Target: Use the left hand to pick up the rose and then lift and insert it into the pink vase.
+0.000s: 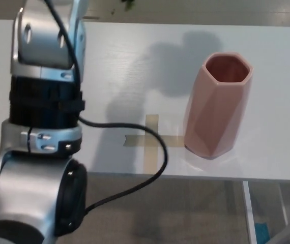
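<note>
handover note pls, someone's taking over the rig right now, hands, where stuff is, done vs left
Left hand: out of frame above the top edge; only the left arm shows, raised.
Right hand: not in view.
Rose: only a scrap of green leaf shows at the top edge; the bloom is out of frame.
Pink vase: upright on the white table, right of the tape cross, empty as far as visible.
Done: rose is off the table.
Left: insert it into the vase.

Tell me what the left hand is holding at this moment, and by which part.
The rose; by which part cannot be told. The left arm rises out of the top of the picture, so its hand is out of view. Only a bit of green shows at the top edge.
</note>
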